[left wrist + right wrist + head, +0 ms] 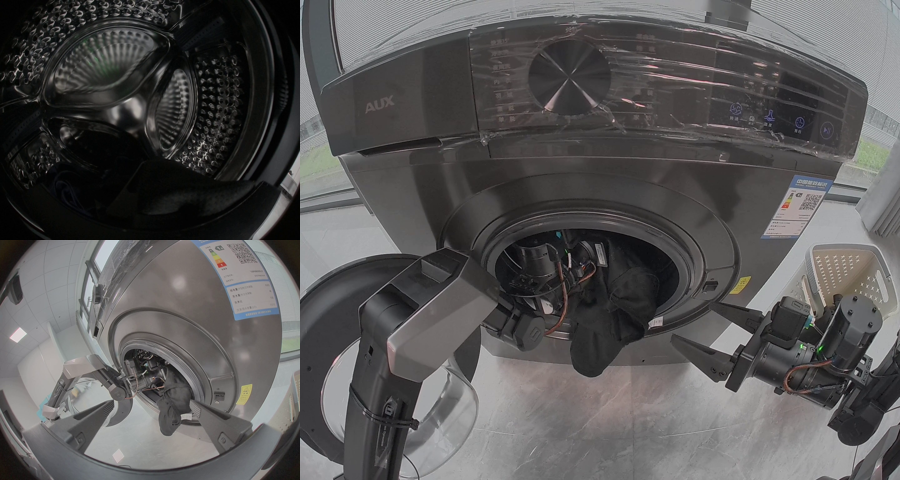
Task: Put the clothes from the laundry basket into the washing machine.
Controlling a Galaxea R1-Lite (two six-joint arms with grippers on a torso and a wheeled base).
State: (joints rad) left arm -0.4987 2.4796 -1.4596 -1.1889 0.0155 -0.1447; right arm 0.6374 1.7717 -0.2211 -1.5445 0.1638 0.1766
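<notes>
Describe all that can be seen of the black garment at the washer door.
The black garment is soft, matte cloth, crumpled and folded. It lies over the lower rim of the washer opening. One part is inside the drum; the other hangs down outside the front, not reaching the floor. A small white tag shows on its side. The left arm goes into the drum beside it; it most likely holds the cloth.

Glossy grey marbled floor (600, 425), white panelled ceiling (47, 277), square ceiling light (17, 334), window onto grass (317, 164)
</notes>
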